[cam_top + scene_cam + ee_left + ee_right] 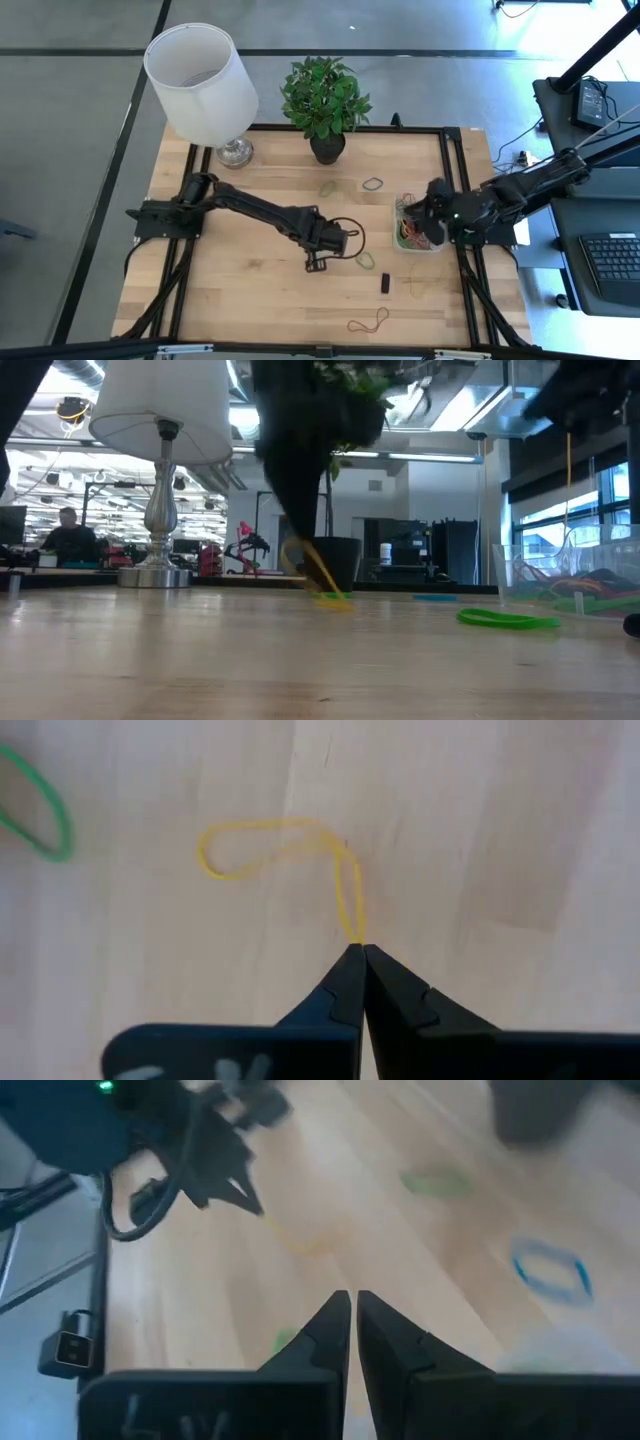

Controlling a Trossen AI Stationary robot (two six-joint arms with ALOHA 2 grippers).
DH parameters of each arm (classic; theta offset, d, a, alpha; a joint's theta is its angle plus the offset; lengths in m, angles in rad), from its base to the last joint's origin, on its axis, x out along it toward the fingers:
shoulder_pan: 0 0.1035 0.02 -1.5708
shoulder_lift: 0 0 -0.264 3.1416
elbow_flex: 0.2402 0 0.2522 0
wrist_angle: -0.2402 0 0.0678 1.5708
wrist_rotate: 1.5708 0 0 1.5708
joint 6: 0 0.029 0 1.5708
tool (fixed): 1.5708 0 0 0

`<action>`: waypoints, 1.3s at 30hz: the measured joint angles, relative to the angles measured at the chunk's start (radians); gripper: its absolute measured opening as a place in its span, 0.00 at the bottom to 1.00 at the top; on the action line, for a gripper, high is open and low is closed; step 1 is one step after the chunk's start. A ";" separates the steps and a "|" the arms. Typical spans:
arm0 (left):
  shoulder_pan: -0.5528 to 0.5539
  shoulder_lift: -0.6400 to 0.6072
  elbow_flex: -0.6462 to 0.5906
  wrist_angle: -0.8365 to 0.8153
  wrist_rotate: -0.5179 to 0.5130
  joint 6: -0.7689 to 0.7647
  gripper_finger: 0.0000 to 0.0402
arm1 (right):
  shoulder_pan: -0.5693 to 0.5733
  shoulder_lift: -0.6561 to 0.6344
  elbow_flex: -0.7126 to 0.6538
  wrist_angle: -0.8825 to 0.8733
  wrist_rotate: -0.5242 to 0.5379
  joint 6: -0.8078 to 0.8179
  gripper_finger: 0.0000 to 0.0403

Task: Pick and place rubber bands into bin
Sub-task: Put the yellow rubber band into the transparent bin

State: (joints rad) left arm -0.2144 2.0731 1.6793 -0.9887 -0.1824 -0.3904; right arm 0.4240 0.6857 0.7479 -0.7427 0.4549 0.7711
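Observation:
My left gripper (318, 266) is near the table's middle, shut on a yellow rubber band (285, 850). In the low view the band (320, 578) slants down from the fingers to the table. My right gripper (352, 1296) is shut on a thin orange band, above the clear bin (418, 240) at the table's right, which holds several coloured bands. Loose bands lie on the wood: a green one (366, 260) next to my left gripper, a yellow one (415, 283), a red one (368, 320), an olive one (328, 188) and a blue-grey one (373, 183). My left gripper pinches one end of the yellow band's loop (355, 932) between its two fingertips, coming from above. The band is drawn out long below the fingers. Its far end (335, 600) rests on the table.
A small black block (385, 283) lies near the green band. A lamp (205, 80) and a potted plant (325, 100) stand at the far edge. Black rails (455, 180) run along the table's sides.

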 joint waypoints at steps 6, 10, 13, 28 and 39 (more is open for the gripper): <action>0.000 -0.002 0.168 -0.196 -0.032 0.058 0.00 | 0.000 0.140 0.000 0.250 0.000 -0.267 0.08; -0.003 -0.038 0.225 -0.233 -0.094 0.122 0.00 | -0.003 0.250 0.000 0.337 0.000 -0.350 0.15; -0.002 -0.097 0.225 -0.214 -0.125 0.169 0.00 | -0.017 0.334 0.000 0.424 -0.001 -0.401 0.23; 0.097 -0.229 0.225 -0.066 -0.097 0.468 0.01 | -0.158 0.634 0.000 1.032 -0.001 -0.623 0.51; 0.174 -0.229 0.225 0.031 -0.014 0.640 0.00 | -0.247 0.644 0.000 1.076 -0.088 -0.514 0.53</action>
State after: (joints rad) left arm -0.0401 1.8439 1.9045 -0.9576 -0.1959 0.2497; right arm 0.1765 1.3293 0.7479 0.3336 0.3667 0.2573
